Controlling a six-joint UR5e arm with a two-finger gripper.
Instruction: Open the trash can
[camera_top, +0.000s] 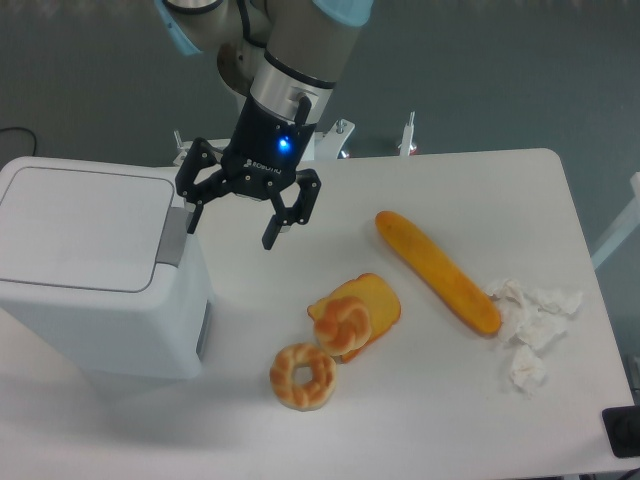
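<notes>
The trash can (95, 265) is a large white boxy bin at the table's left, with its flat lid (85, 225) down and a grey push-button tab (173, 237) on its right edge. My gripper (232, 226) hangs open just right of the tab. Its left finger (192, 214) is close beside the tab, and I cannot tell whether they touch. Its right finger (275, 232) is out over the table. The gripper holds nothing.
On the white table (420, 400) lie a long baguette (437, 271), a bread slice with a twisted roll (353, 313), a ring-shaped roll (303, 376) and crumpled white paper (530, 325) at the right. A dark object (622, 432) sits at the bottom right corner.
</notes>
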